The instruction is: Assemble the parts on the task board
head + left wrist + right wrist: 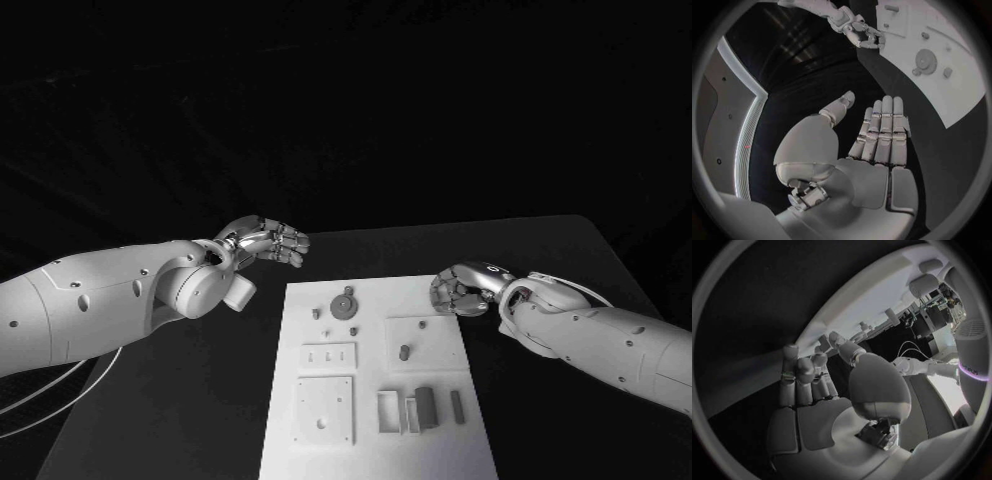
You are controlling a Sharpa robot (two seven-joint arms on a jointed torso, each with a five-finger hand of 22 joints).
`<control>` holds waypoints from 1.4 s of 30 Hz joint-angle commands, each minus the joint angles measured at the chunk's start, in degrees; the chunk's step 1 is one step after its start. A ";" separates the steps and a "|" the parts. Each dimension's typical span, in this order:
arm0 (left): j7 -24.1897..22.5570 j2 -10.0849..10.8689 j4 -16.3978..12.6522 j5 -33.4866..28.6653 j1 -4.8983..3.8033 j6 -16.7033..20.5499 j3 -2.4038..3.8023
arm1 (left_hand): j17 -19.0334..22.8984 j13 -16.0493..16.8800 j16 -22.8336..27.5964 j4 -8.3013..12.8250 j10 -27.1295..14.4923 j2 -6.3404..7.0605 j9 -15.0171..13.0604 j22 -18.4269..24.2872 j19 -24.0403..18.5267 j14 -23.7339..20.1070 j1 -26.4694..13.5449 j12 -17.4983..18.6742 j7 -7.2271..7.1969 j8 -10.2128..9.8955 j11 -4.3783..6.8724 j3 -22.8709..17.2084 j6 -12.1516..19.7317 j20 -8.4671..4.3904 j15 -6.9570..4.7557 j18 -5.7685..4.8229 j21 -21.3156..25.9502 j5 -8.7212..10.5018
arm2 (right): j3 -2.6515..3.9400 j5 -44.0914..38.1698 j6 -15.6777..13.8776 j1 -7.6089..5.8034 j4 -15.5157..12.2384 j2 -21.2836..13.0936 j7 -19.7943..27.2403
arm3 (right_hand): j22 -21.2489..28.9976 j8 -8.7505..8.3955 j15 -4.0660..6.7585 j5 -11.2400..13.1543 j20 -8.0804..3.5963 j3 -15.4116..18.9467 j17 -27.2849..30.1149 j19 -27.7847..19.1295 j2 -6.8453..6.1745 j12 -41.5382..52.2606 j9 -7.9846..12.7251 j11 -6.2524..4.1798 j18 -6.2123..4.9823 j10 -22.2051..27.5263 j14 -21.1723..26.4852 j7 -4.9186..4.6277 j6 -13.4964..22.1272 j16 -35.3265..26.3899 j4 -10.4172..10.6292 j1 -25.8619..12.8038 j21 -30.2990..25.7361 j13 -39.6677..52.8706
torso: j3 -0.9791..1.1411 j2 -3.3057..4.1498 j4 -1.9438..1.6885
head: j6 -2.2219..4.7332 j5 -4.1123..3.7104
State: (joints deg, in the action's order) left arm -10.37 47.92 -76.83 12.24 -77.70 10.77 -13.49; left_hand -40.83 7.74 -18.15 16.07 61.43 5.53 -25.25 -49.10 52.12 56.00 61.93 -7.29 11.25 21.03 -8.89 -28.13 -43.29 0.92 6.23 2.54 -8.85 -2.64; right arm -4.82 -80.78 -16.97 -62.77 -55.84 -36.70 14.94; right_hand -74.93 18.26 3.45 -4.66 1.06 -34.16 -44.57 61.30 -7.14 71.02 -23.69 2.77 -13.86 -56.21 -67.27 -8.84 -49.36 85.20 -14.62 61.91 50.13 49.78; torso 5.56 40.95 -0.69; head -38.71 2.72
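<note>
Nearest you, the flat white rectangular task board (433,440); hold your empty, loosely curled right hand (464,290) still at its far right corner, clear of the small grey parts (346,305); left hand (267,242) spread, empty.

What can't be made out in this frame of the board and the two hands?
- Task board: near end cut off by the head view's bottom edge.
- Small parts: too small to tell seated from loose.
- Right hand: fingers curl underneath, contents hidden in head view.
- Left hand: open, empty.

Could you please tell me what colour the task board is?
White; the task board shows best in the head view.
</note>
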 commanded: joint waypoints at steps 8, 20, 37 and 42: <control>-0.39 -0.03 -0.19 0.20 -0.05 -0.54 0.06 | -0.08 0.09 0.21 -0.02 0.36 0.15 -0.11 -0.07 0.20 0.39 -0.15 0.22 0.61 -0.33 -0.14 0.33 0.31 -0.29 0.07 0.27 0.32 -0.18 | -0.01 0.08 -0.63 0.03 -0.14 0.15 -0.45 | -1.19 0.44 0.02 0.02 -0.12 0.20 -0.09 0.23 0.69 0.55 -0.19 -0.29 -1.14 0.23 0.27 -0.02 -1.02 0.46 0.28 -0.26 0.36 -0.10 | 0.04 0.01 0.00 | -0.03 0.04; -0.37 0.04 -0.26 0.23 -0.05 -0.54 0.06 | -0.12 0.10 0.25 -0.01 0.38 0.16 -0.13 -0.08 0.20 0.41 -0.13 0.24 0.60 -0.34 -0.14 0.33 0.30 -0.29 0.07 0.27 0.35 -0.18 | -0.02 0.08 -0.92 0.03 -0.22 0.24 -0.81 | -1.18 0.70 0.21 0.00 -0.22 0.14 -0.09 0.38 1.08 0.89 -0.32 -0.52 -1.14 0.05 0.12 0.22 -1.66 0.65 0.61 -0.54 0.53 -0.21 | 0.03 0.00 0.01 | -0.10 0.07; -0.21 0.23 -0.34 0.34 -0.06 -0.51 0.06 | -0.15 0.11 0.28 -0.03 0.43 0.11 -0.16 -0.09 0.22 0.42 -0.12 0.25 0.59 -0.33 -0.13 0.32 0.25 -0.29 0.07 0.27 0.36 -0.18 | -0.02 0.04 -2.03 0.03 -0.42 0.24 -0.87 | -1.19 1.67 0.86 0.01 -0.48 -0.13 -0.05 0.53 2.87 1.34 -0.89 -1.30 -1.14 -0.39 -0.18 1.06 -3.84 0.96 0.46 -0.60 0.92 -0.60 | 0.06 0.00 0.01 | -0.28 0.13; -0.18 0.27 -0.29 0.36 -0.06 -0.47 0.06 | -0.17 0.13 0.30 -0.04 0.48 0.09 -0.18 -0.10 0.23 0.44 -0.11 0.24 0.58 -0.31 -0.11 0.31 0.21 -0.29 0.07 0.27 0.37 -0.18 | -0.02 0.01 -2.58 0.03 -0.61 0.22 -1.00 | -1.19 2.00 1.07 0.02 -0.53 -0.06 -0.03 0.62 2.98 1.44 -1.12 -1.55 -1.14 -0.57 -0.30 1.34 -4.55 1.05 0.45 -0.81 1.06 -0.71 | 0.08 0.00 0.02 | -0.28 0.13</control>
State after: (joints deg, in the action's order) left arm -10.28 48.20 -77.00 12.39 -77.70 10.77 -13.49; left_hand -40.91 7.78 -18.15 16.07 61.43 5.53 -25.34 -49.13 52.12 56.00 61.93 -7.30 11.25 21.03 -8.89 -28.13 -43.29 0.92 6.23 2.54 -8.85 -2.64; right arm -4.83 -80.76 -18.79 -62.77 -56.28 -36.51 14.03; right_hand -74.93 20.08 4.09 -4.66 0.82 -34.16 -44.58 61.95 -4.63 72.11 -24.66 1.62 -14.06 -56.94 -67.68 -7.26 -53.42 85.86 -14.31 61.37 50.91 49.12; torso 5.59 40.95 -0.68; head -38.98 2.86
